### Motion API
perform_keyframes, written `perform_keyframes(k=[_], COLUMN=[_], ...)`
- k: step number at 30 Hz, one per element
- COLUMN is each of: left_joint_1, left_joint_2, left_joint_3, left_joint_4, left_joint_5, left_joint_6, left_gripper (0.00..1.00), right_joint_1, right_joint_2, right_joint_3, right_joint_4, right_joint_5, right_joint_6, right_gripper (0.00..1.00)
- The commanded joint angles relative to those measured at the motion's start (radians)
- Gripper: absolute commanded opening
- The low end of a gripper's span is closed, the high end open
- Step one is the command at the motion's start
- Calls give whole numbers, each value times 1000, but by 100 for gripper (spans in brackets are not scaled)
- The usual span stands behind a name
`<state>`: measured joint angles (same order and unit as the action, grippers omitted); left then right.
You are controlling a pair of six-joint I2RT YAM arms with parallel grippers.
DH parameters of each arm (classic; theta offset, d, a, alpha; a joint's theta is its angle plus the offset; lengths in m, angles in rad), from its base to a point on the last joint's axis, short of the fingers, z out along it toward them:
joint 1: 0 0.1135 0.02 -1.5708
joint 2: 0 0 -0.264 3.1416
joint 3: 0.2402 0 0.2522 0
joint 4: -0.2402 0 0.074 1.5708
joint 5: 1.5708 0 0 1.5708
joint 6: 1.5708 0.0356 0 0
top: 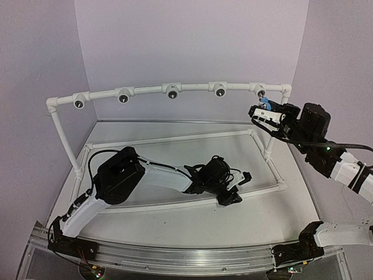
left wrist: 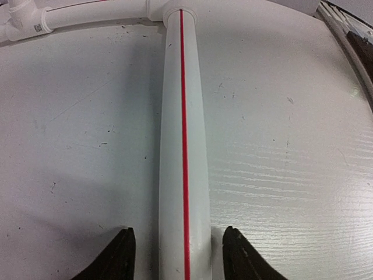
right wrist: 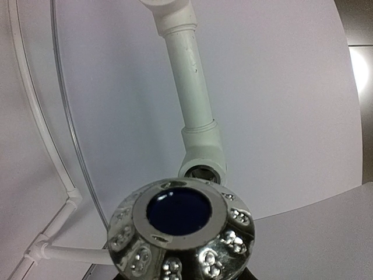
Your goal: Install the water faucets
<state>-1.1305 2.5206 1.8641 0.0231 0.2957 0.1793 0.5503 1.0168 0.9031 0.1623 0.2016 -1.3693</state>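
Blue faucet (top: 266, 105) sits at upper right, clamped in the right gripper (top: 265, 112), just below the rightmost fitting (top: 260, 90) of the raised white pipe rail (top: 145, 90); contact unclear. Lower centre, left gripper (top: 236, 188) straddles a red-striped pipe (left wrist: 183, 146) on the table (left wrist: 280, 175), fingers (left wrist: 121, 259) apart, slim gaps both sides, holding nothing.

Left tool (left wrist: 176, 244) low, open; right tool (top: 260, 112) raised, gripping.
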Motion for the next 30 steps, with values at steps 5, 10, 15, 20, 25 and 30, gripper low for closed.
perform_keyframes(k=[5, 10, 15, 20, 25, 30], left_joint_1=[-11, -12, -11, -11, -10, -11], left_joint_2=[-38, -49, -52, -51, -52, -55], left_joint_3=[-60, -88, -102, -108, -111, -124], left_joint_4=[-79, -72, -62, -53, -52, -50], left_joint_5=[-89, -70, -57, -48, -30, -11], left_joint_6=[104, 123, 124, 116, 116, 120], left_gripper=[15, 1, 0, 0, 0, 0], right_joint_1=[-3, -3, -3, -3, -2, -3], right_joint_2=[-33, -31, -1, 23, 44, 67], right_joint_3=[-39, -103, -97, -82, -71, -54], right_joint_4=[133, 285, 331, 358, 346, 372], right_joint_5=[75, 79, 52, 26, -1, 11], right_joint_6=[-56, -121, -132, -126, -109, -95], right_gripper=[0, 0, 0, 0, 0, 0])
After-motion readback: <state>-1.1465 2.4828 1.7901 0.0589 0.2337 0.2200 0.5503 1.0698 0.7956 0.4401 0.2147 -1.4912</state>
